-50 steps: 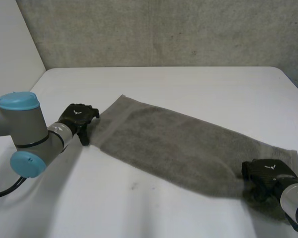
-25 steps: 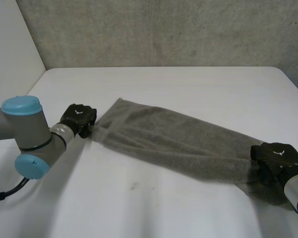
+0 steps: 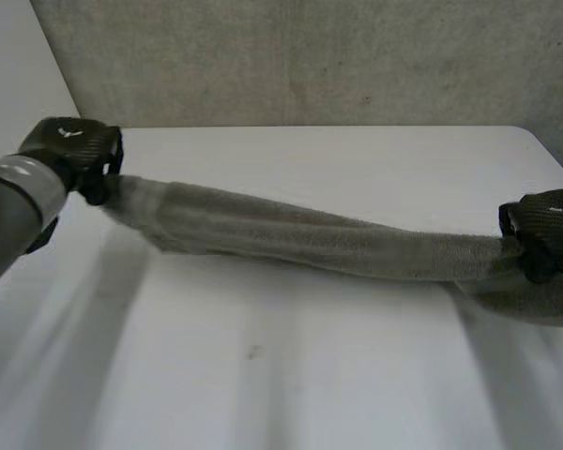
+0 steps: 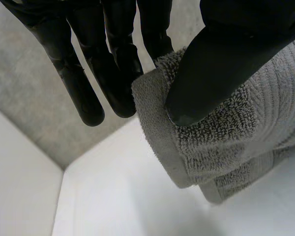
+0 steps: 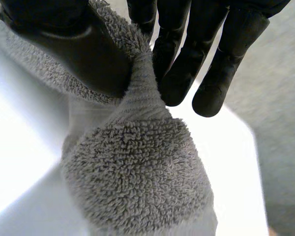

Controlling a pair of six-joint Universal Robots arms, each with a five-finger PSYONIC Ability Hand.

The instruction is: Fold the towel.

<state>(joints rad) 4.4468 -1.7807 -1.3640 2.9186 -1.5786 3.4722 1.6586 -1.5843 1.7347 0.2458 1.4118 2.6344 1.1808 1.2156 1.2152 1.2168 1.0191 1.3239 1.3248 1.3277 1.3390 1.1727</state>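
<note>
A grey towel (image 3: 300, 234) hangs stretched between my two hands above the white table (image 3: 291, 375), sagging slightly in the middle. My left hand (image 3: 70, 150) holds its left end; in the left wrist view the thumb (image 4: 221, 64) pinches the towel's edge (image 4: 206, 142) against the fingers (image 4: 113, 64). My right hand (image 3: 544, 230) holds the right end; in the right wrist view the thumb (image 5: 73, 44) presses the bunched towel (image 5: 137, 177) against the fingers (image 5: 187, 54). A loose fold of towel droops below the right hand.
A grey wall (image 3: 300, 61) rises behind the table's far edge. The table's right edge (image 3: 549, 150) runs close to the right hand. A pale wall panel (image 3: 19, 94) stands by the left hand.
The left hand has closed on the towel's left end. Both hands have risen and moved apart, lifting the towel off the table and pulling it into a narrow band.
</note>
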